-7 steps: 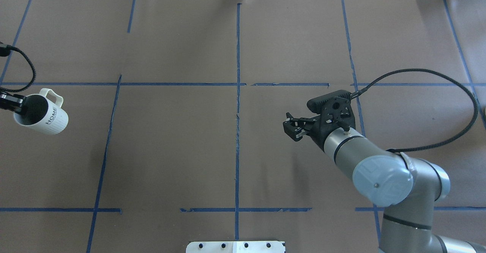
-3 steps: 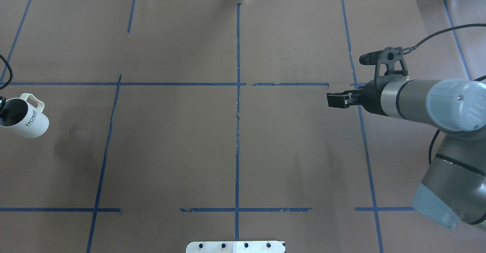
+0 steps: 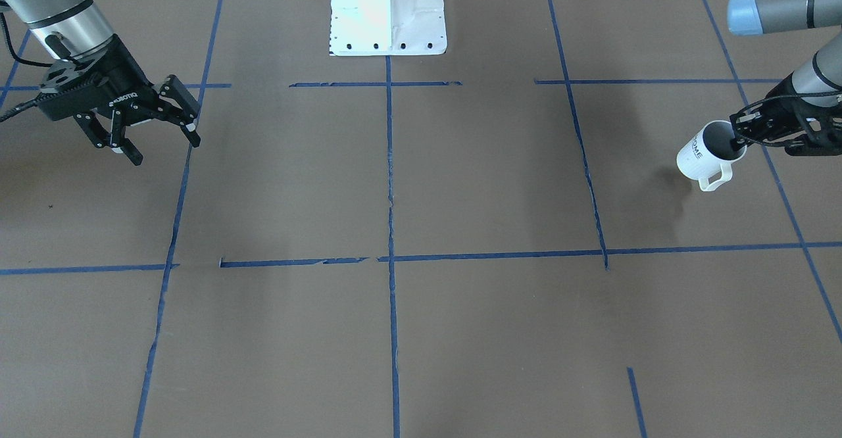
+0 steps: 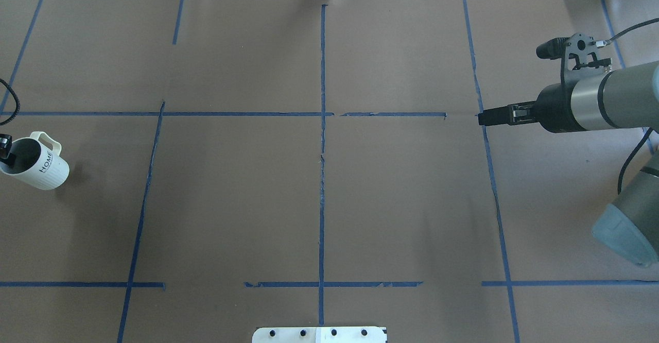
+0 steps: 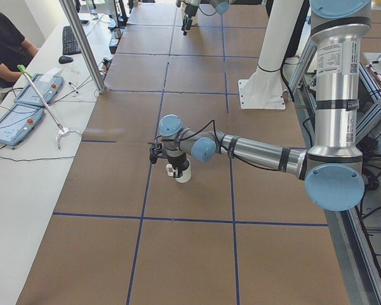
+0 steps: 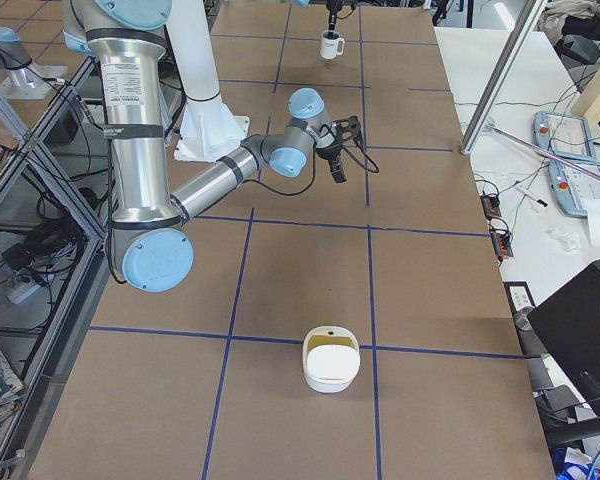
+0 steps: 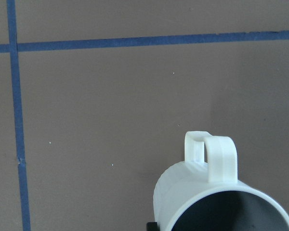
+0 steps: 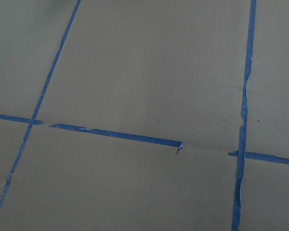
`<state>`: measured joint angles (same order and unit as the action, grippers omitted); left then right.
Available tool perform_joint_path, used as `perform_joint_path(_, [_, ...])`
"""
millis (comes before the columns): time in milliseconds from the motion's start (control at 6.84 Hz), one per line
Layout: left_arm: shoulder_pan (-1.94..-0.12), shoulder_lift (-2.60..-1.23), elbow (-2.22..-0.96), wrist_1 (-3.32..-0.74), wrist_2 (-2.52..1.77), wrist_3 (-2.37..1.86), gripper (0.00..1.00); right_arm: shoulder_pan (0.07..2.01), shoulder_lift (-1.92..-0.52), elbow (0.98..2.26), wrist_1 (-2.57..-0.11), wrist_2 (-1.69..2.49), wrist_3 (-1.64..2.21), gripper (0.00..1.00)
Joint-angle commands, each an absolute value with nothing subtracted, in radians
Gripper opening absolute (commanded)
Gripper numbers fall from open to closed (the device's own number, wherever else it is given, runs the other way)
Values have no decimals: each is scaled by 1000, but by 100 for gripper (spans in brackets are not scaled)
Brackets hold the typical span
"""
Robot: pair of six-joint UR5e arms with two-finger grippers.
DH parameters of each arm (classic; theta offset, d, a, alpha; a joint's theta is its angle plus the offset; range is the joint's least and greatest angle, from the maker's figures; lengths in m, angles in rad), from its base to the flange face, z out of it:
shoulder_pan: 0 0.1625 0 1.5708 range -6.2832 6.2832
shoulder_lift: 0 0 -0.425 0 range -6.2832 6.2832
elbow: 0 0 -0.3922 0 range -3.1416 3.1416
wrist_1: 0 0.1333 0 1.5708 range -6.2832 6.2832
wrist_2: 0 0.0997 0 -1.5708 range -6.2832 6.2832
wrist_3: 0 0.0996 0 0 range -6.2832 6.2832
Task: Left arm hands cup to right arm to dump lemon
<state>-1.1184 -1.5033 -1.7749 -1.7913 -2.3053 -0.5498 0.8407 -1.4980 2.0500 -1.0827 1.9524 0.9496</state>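
the ribbed, square-handled cup [image 3: 698, 156] hangs from the left pincer [image 3: 738, 139].

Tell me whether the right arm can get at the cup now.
Probably not yet: the left gripper holds the cup at the opposite side of the table from the open right gripper. Only bare table lies between.

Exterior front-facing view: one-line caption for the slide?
Left claw grips the tilted cup by its rim; right claw hangs open across the table.
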Motion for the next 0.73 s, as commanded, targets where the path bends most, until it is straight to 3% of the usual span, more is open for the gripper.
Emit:
perform_joint_path(0, [-1118, -1503, -1760, -1839, -2361, -555, 4, 862, -1499, 2056, -1081, 1983, 950, 100])
perform_joint_path(438, [-1112, -1506, -1706, -1924, -2352, -552, 8, 867, -1500, 2057, -1078, 1985, 950, 100])
perform_joint_path(584, [-1111, -1506, -1704, -1924, -2352, -552, 25, 867, -1500, 2057, -1078, 1985, 950, 100])
